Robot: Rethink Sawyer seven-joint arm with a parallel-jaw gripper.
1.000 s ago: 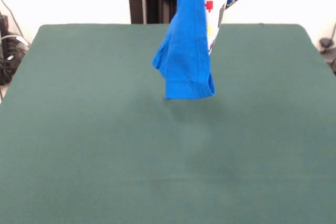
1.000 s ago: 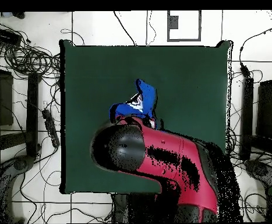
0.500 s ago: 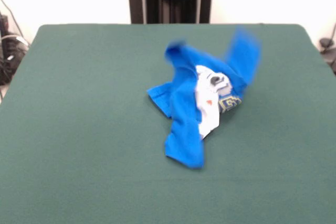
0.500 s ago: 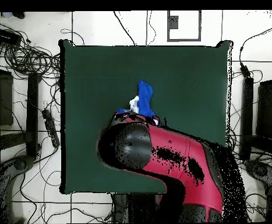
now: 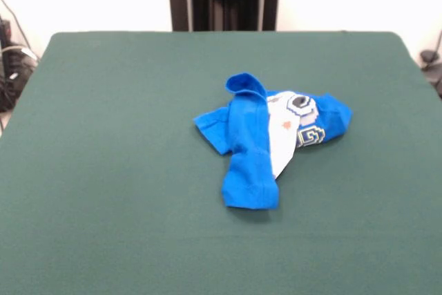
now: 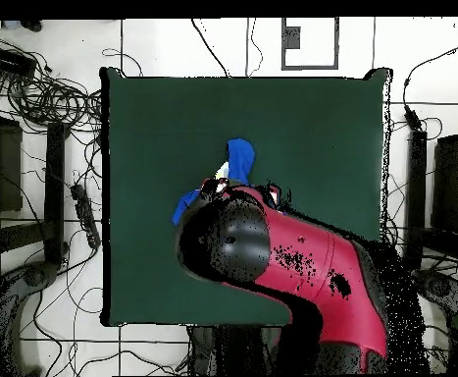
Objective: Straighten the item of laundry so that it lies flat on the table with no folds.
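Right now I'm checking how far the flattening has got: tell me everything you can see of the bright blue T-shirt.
The bright blue T-shirt of soft fabric lies crumpled near the middle of the dark green felt-covered table, touching only the cloth. One blue fold runs toward the camera in the front view, another bunches at the far side. Part of a white-grey print with yellow-outlined lettering shows between the folds. From overhead the red and black arm covers most of it.

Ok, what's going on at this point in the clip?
A small blue T-shirt lies crumpled near the middle of the green table, folded over itself with only part of its white print showing. Nothing is holding it. In the overhead view the red and black arm hangs above the shirt and covers most of it; the gripper itself cannot be made out. The shirt is not flat yet.
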